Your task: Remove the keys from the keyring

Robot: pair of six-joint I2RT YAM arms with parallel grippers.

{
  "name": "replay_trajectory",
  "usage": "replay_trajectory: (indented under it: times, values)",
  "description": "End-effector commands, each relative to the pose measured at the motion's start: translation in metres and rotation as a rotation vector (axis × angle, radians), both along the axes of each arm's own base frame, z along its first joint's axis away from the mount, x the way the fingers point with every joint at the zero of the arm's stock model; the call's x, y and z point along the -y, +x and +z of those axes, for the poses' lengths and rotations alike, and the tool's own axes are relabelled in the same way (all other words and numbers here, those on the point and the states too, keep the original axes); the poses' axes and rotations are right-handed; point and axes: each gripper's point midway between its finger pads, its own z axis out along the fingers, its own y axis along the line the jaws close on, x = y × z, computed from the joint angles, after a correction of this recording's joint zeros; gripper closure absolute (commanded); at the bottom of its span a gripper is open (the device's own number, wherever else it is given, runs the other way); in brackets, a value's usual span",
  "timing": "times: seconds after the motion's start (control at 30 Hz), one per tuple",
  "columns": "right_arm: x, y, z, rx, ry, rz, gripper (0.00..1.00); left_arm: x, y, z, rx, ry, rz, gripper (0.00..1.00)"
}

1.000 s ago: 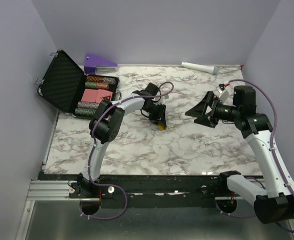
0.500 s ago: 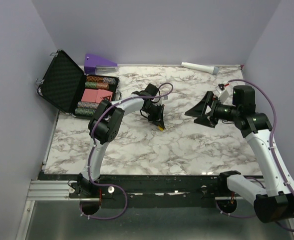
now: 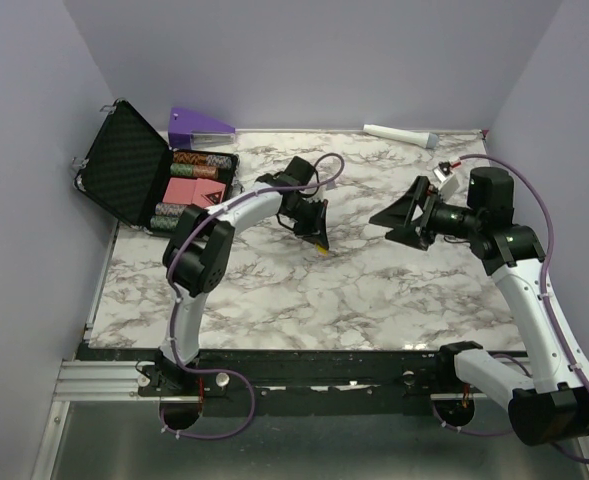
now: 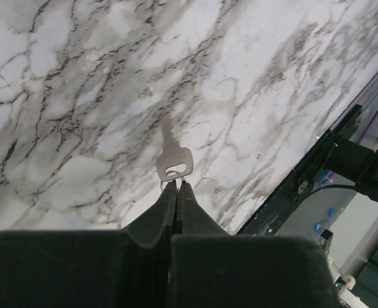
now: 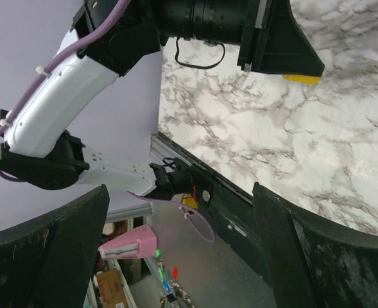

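Keys (image 4: 173,160) in closed L gripper (image 4: 177,185) tips

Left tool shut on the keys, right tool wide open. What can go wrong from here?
1. The left tool pinches the keys only at its very tips, so they may slip or swing when pulled.
2. The right tool hangs open, apart from them; it looks far broader than a key and may bump the left tool reaching in.
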Motion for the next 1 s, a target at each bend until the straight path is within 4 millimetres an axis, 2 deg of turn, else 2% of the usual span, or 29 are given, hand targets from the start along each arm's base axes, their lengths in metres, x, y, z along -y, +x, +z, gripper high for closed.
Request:
replay_trajectory:
  times: [0.0, 0.1, 0.3, 0.57, 0.6, 0.77, 0.97]
  values:
    - [-0.010, 0.004, 0.038, 0.094, 0.101, 0.036, 0.00, 0.002, -0.006, 0.061, 0.078, -0.044, 0.005, 1.00]
    - [-0.014, 0.006, 0.054, 0.131, 0.142, 0.048, 0.00, 0.001, -0.011, 0.088, 0.117, -0.056, -0.002, 1.00]
    - [-0.018, 0.008, 0.088, 0.222, 0.196, 0.084, 0.00, -0.005, -0.032, 0.157, 0.218, -0.106, -0.036, 1.00]
    - [-0.027, 0.008, 0.137, 0.370, 0.332, 0.165, 0.00, -0.007, -0.080, 0.271, 0.387, -0.290, -0.153, 1.00]
    - [-0.029, 0.004, 0.146, 0.398, 0.363, 0.200, 0.00, -0.007, -0.088, 0.288, 0.412, -0.315, -0.173, 1.00]
    - [-0.033, -0.013, 0.182, 0.496, 0.469, 0.347, 0.01, -0.014, -0.121, 0.350, 0.500, -0.401, -0.227, 1.00]
    - [-0.032, -0.035, 0.217, 0.574, 0.579, 0.432, 0.02, -0.018, -0.164, 0.424, 0.569, -0.645, -0.293, 1.00]
